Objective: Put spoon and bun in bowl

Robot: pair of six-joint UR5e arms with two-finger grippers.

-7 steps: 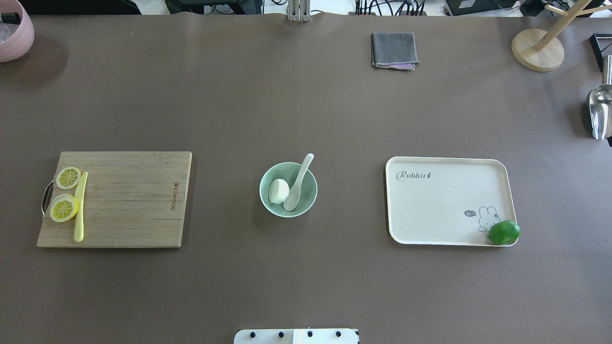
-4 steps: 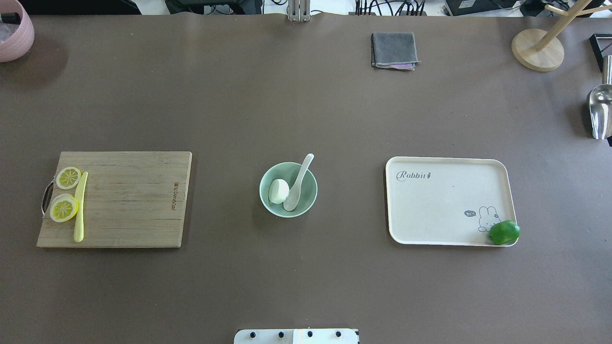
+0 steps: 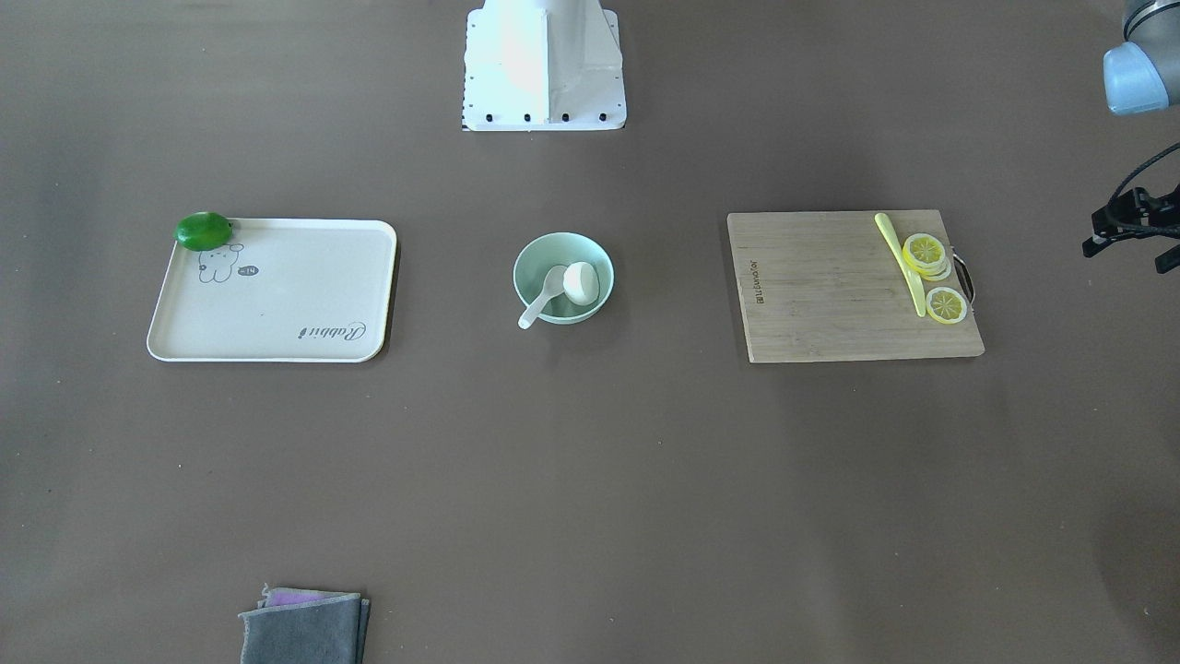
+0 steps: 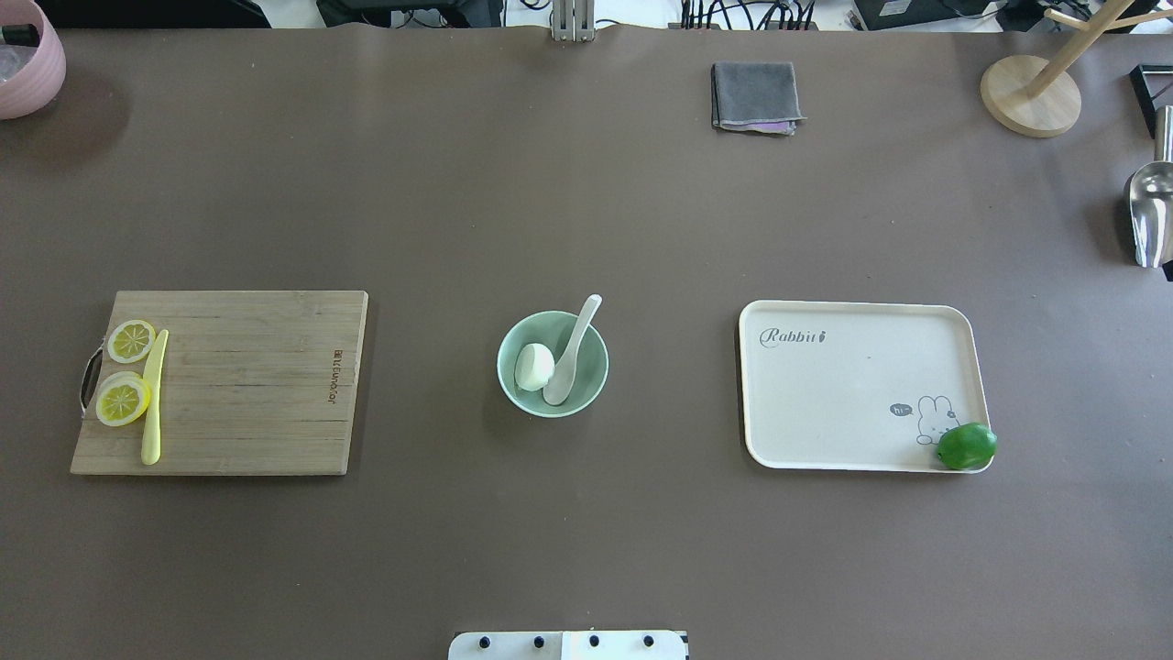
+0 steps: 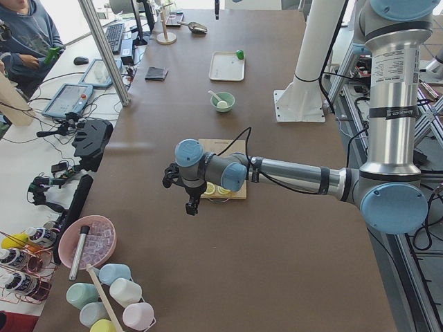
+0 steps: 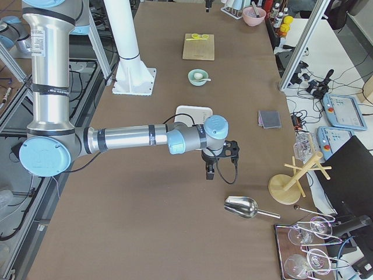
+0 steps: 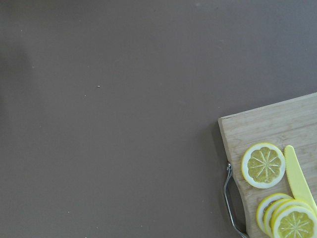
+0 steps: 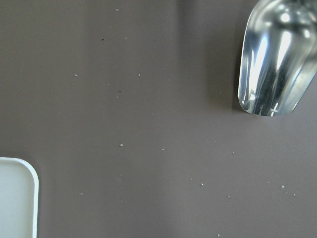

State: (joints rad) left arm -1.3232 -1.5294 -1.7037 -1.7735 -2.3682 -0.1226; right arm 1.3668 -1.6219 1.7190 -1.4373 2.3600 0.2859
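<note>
The bun sits at nine o'clock in the bowl, the spoon beside it, handle over the one-o'clock rim. Left hand and right hand: both released.

The left gripper and the right gripper are wide open. The metal scoop is cut off by the overhead view's right edge.

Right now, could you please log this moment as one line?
bun: in bowl | spoon: scoop in bowl, handle over rim | left claw: away from bowl, open | right claw: away from bowl, open
</note>
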